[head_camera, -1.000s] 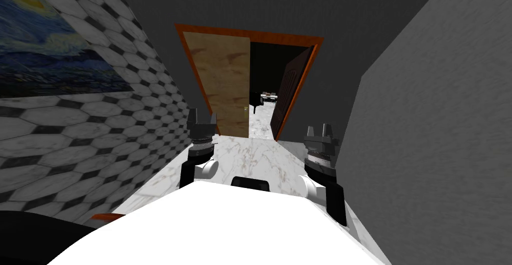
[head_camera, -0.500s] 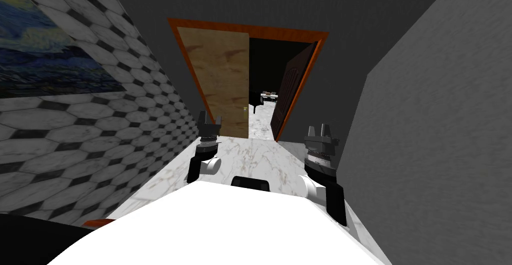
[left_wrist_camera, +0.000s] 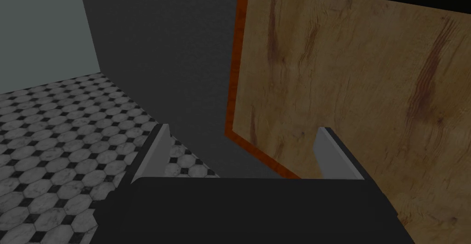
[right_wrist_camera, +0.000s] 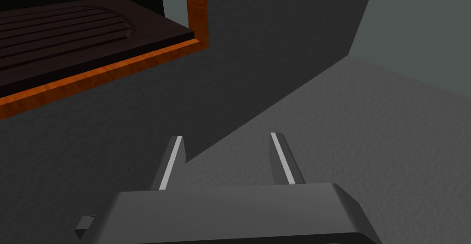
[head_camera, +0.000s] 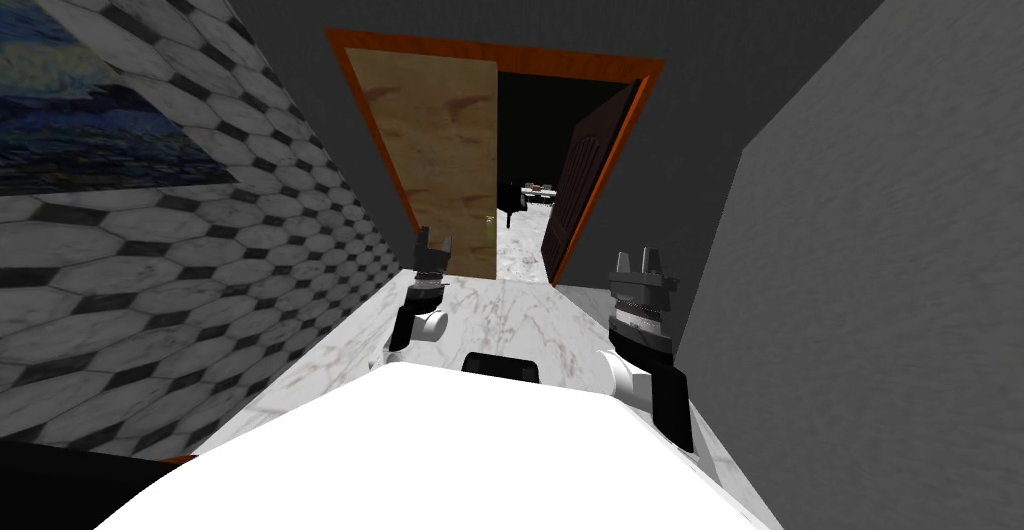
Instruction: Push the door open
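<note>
Pointing at the doorway, the left gripper [head_camera: 433, 247], fingers spread wide and empty, hovers close before the light wooden door [head_camera: 440, 154], which stands upright across the left half of the orange frame [head_camera: 345, 94]. The right gripper [head_camera: 637, 259], only partly open and empty, hangs by the grey wall [head_camera: 850, 254] near the frame's right edge, where a dark door [head_camera: 580, 194] stands swung inward. With the left arm nearer, I judge the push is its own, straight ahead near the panel's free edge.
</note>
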